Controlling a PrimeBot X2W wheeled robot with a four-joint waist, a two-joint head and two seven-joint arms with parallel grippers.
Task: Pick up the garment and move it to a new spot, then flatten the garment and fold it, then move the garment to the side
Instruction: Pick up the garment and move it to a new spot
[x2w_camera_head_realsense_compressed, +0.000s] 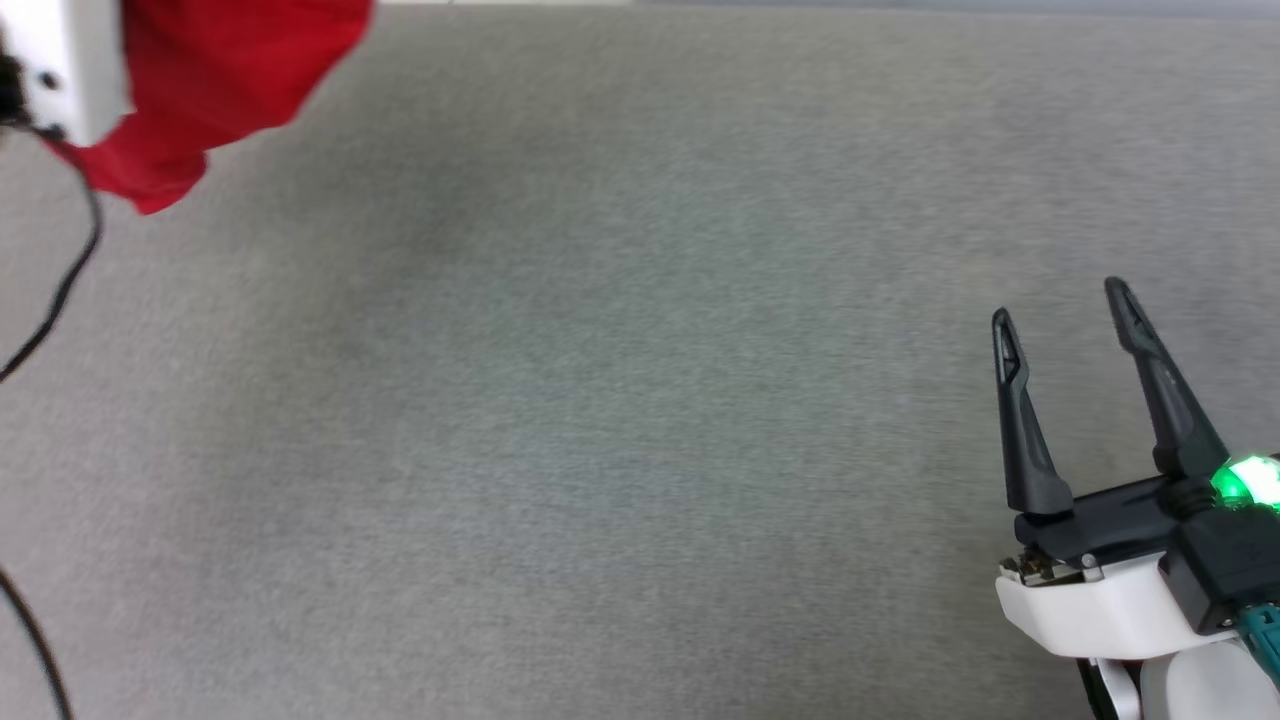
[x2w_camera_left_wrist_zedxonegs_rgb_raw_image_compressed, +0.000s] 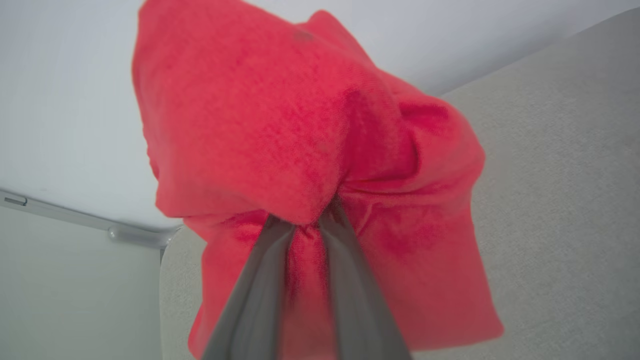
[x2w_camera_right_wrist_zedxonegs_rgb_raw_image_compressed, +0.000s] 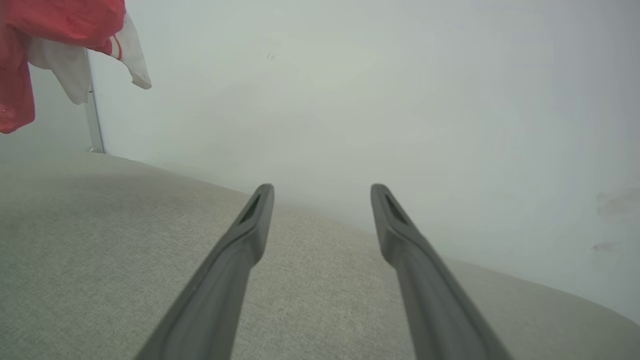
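Garment (x2w_camera_left_wrist_zedxonegs_rgb_raw_image_compressed: 280, 125), a soft red fabric jersey with a white sleeve trimmed in red-and-white stripe, hangs bunched in the air above the far left corner of the grey woven work surface (x2w_camera_head_realsense_compressed: 620, 400); no part appears to touch that surface. Left gripper (x2w_camera_left_wrist_zedxonegs_rgb_raw_image_compressed: 306, 220): its two dark fingers are clamped on a gathered fold of the cloth, which drapes over and around them. Right gripper (x2w_camera_head_realsense_compressed: 1060, 305): fingers spread wide, grasping nothing, poised over the near right part of the surface, well apart from the garment. Step in hand, by judgement: the pick-up and carry to a new spot; flattening and folding are not yet begun. The next move probably calls for lowering the bundle onto the bare middle of the surface and freeing it without dragging, so that the idle right gripper can help spread it.
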